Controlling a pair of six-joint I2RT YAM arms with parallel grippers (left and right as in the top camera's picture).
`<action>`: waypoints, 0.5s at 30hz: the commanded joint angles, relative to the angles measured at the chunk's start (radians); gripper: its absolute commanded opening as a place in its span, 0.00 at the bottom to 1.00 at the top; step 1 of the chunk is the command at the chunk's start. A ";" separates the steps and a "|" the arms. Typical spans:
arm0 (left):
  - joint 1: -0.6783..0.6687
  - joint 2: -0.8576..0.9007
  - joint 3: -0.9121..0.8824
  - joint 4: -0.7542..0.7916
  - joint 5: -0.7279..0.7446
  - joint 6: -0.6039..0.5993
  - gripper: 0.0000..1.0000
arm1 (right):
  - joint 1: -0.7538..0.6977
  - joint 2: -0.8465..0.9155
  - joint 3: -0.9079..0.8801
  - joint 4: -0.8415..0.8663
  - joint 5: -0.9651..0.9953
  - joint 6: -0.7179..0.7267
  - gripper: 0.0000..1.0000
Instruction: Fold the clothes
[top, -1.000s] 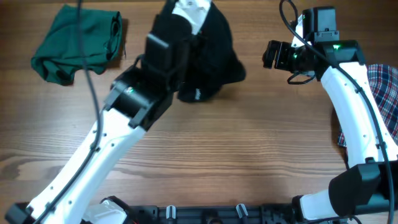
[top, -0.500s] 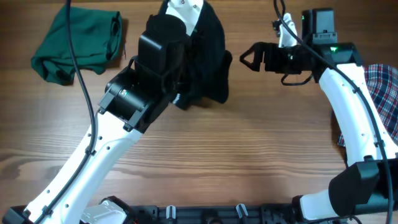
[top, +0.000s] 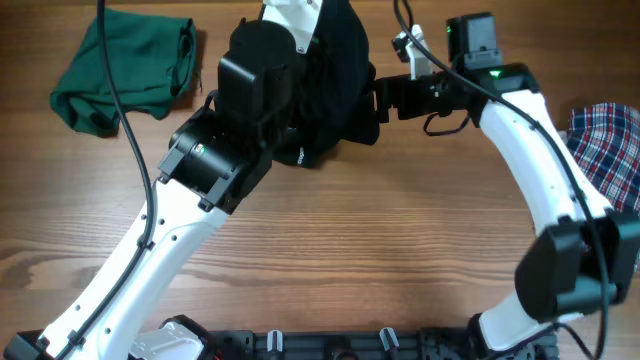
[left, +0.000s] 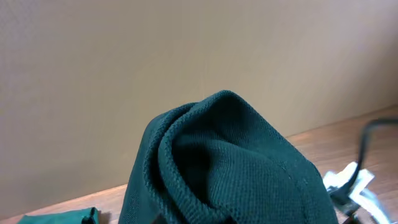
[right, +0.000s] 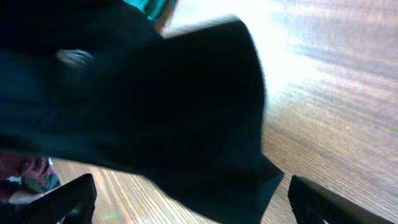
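The black top (top: 335, 75) hangs bunched above the back middle of the table. My left gripper (left: 193, 219) is shut on a raised fold of it, and dark knit fabric (left: 230, 162) fills the lower middle of the left wrist view, hiding most of the fingers. At the top's right edge my right gripper (top: 378, 100) stands wide open. In the right wrist view a black corner (right: 205, 143) hangs between the spread fingertips (right: 68, 199), apart from both. A dark green garment (top: 125, 65) lies crumpled at the back left. A plaid one (top: 610, 160) sits at the right edge.
Bare wooden table (top: 380, 240) spans the front and middle. My left arm (top: 170, 240) crosses it diagonally from the front left. The right arm (top: 545, 180) curves in from the front right beside the plaid garment. A dark rail (top: 330, 345) runs along the front edge.
My right gripper has swung left from open table to the black top's right edge. The left gripper has barely moved, and the top is bunched much as before.
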 joint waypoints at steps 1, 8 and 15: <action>0.003 -0.023 0.006 0.025 0.005 -0.021 0.04 | 0.000 0.062 -0.011 0.013 -0.024 -0.027 1.00; 0.003 -0.024 0.006 0.033 0.005 -0.018 0.04 | 0.000 0.097 -0.011 0.027 -0.078 -0.028 1.00; 0.003 -0.024 0.006 0.031 0.005 -0.029 0.07 | 0.020 0.098 -0.011 0.099 -0.140 0.059 0.29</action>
